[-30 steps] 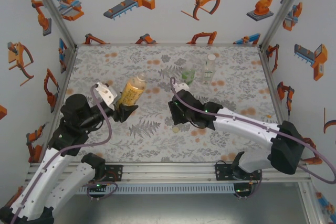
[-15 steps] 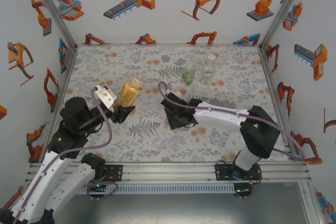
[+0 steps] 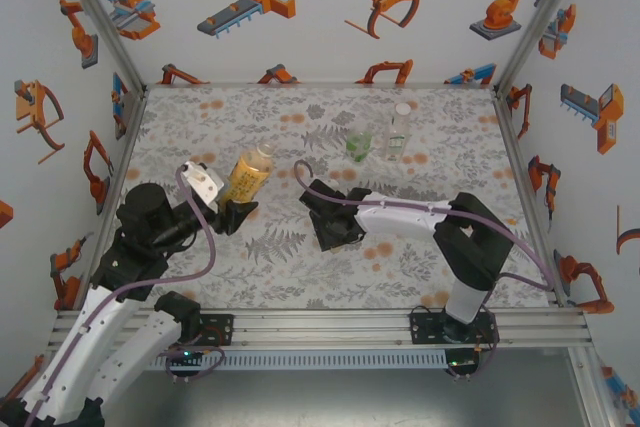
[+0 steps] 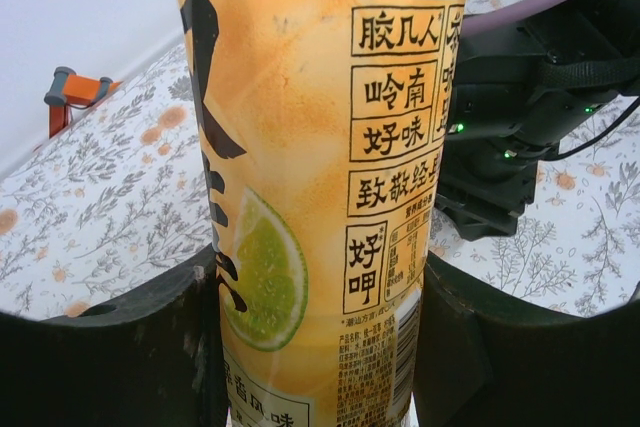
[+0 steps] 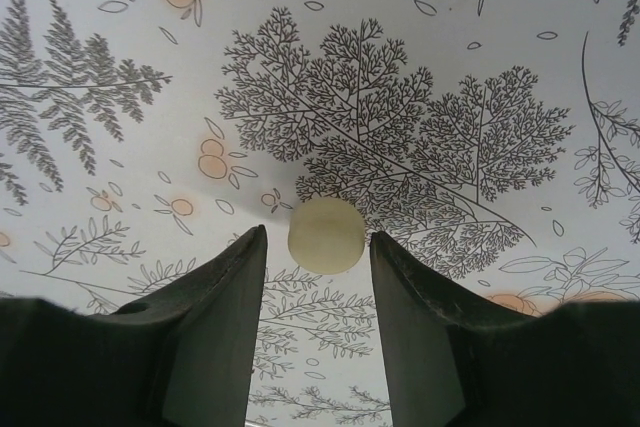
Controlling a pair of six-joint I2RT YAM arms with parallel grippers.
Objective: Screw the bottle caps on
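Left end effector (image 3: 238, 209) pinches the tilted amber bottle (image 3: 248, 175) at the left of the desk (image 3: 280, 277). My right end effector (image 3: 333, 232) is near the centre, and the green bottle (image 3: 358, 143) and colourless bottle (image 3: 399, 131) stand far behind. From my left wrist, both fingers (image 4: 120, 357) press the bottle's sides. From my right wrist, the yellowish cap (image 5: 326, 235) sits between my fingertips (image 5: 215, 327); pinched or not, I cannot tell.

left arm (image 3: 150, 232) forward | left claw (image 4: 315, 282) clamped | right arm (image 3: 415, 217) bent leftward | right claw (image 5: 318, 239) jaws slightly apart
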